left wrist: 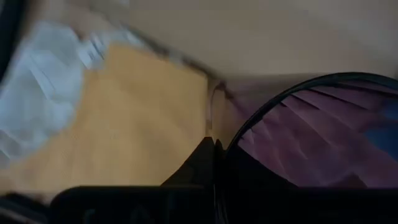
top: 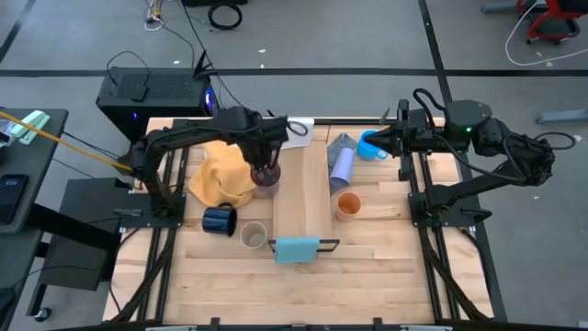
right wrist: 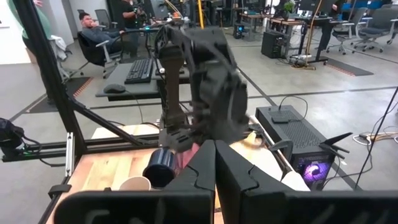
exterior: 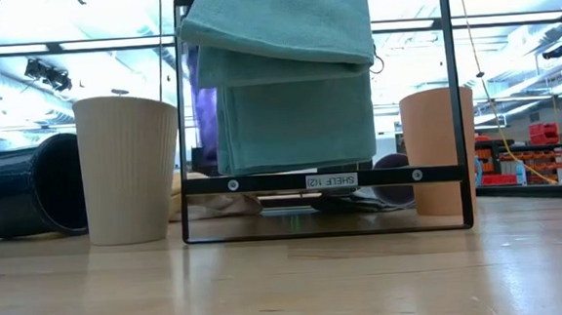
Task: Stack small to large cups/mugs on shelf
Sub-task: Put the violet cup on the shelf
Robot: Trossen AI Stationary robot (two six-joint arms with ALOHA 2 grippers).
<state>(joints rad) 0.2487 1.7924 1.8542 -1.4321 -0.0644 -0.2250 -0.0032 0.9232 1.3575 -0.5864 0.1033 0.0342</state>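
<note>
As far as could be judged from the overhead view, the task was at an early stage: no cup was seen nested in another, and the shelf (top: 303,188), running down the centre of the frame with a light-blue cloth (top: 296,249) at its lower end, carried no stack. The left gripper (top: 265,167), just left of the shelf's upper part, was clamped on the rim of the dark purple tumbler (top: 266,178); in the left wrist view that rim (left wrist: 273,102) was pinched between the closed fingers, beside the yellow cloth (top: 223,175). The right gripper (top: 397,140) was seen at the upper right of the frame, fingers fully closed and holding nothing, close to the bright blue mug (top: 369,145). The lavender cup (top: 341,166) lay on its side at the shelf's right edge, and the orange cup (top: 348,205) stood upright below it. The navy mug (top: 220,220) lay on its side at lower left, with the beige cup (top: 254,235) upright just beside it. All six vessels remained to be ordered and stacked.
</note>
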